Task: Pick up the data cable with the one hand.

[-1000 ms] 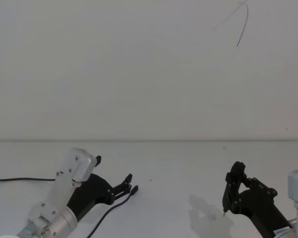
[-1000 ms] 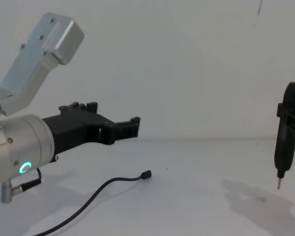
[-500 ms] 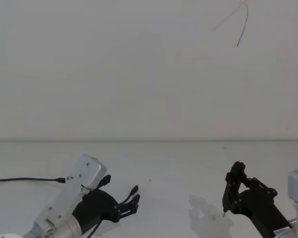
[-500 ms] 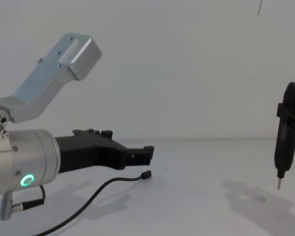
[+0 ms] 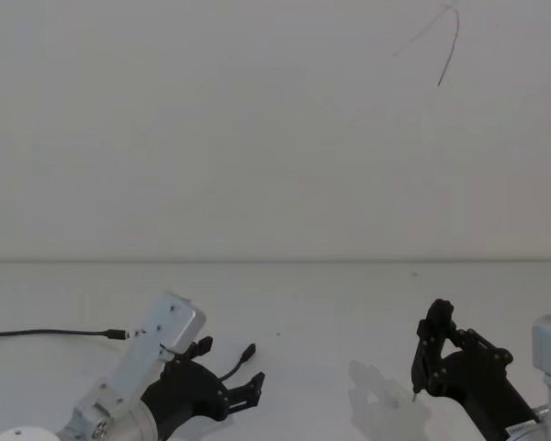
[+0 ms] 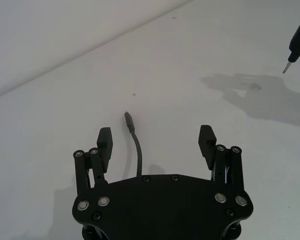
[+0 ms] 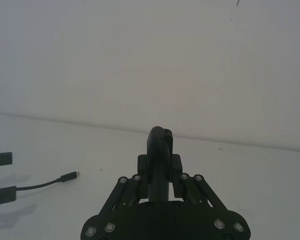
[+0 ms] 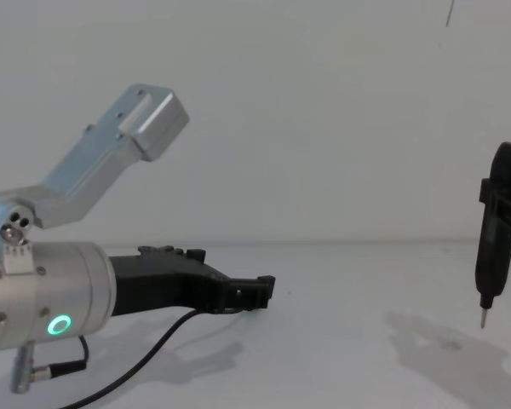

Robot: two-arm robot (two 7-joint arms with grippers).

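So the left tool (image 5: 234, 365) is down low over the white worktop (image 5: 349, 294), reaching forward, and its two fingers (image 6: 105, 137) are spread wide apart with nothing gripped. The data cable (image 6: 136, 150) lies flat on the worktop, right in the gap between those fingers. It comes out from under the tool's body and curves forward, and the little plug end pokes out just past the fingertips. It sits closer to one finger than the other, and from the left wrist view it isn't touching either one. From the chest view the cable (image 8: 153, 351) trails back under the silver wrist (image 8: 43, 290), where the green ring light (image 8: 60, 325) is on. I can't tell from there whether the fingertips touch the worktop or hang just above it. There's also a thin black wire (image 5: 46, 333) off to the outer side of the left tool, running up to its silver bracket. The right tool (image 5: 432, 349) is well apart from the left one, off to the side and held up off the worktop. Its fingers are clamped together on a slim black pen (image 8: 494, 247) that points metal tip down, with the tip clear of the surface.
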